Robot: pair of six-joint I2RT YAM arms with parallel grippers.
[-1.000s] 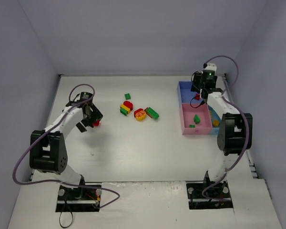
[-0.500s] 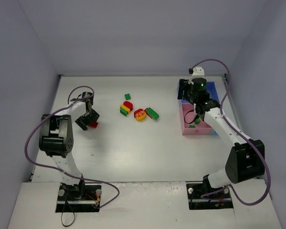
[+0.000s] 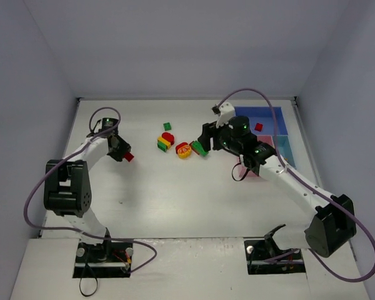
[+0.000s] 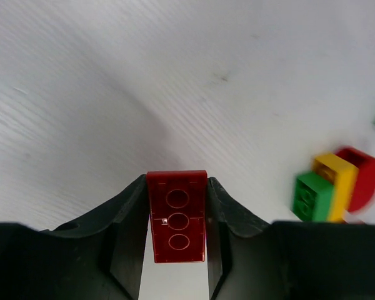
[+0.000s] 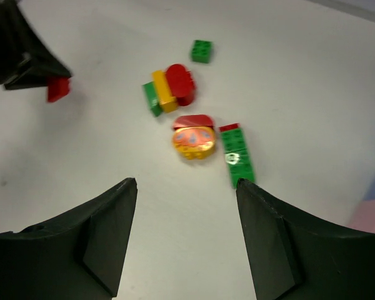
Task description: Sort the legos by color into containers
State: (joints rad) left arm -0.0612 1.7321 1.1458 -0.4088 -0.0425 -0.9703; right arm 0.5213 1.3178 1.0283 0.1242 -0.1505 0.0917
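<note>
Brick, red, pinched in left hand; green brick just ahead of right hand (spread wide, empty).

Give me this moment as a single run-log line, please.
left gripper: shut on red lego | right gripper: open, near green lego | blue container: holds red brick

You face a white table with a matte, faintly grained surface. Three plain, pale grey-lavender panels enclose it: the back wall, the left wall and the right wall. Each wall meets a table edge. A straight seam crosses the table near its front edge. Lighting is even and diffuse, and shadows on the surface are soft.
</note>
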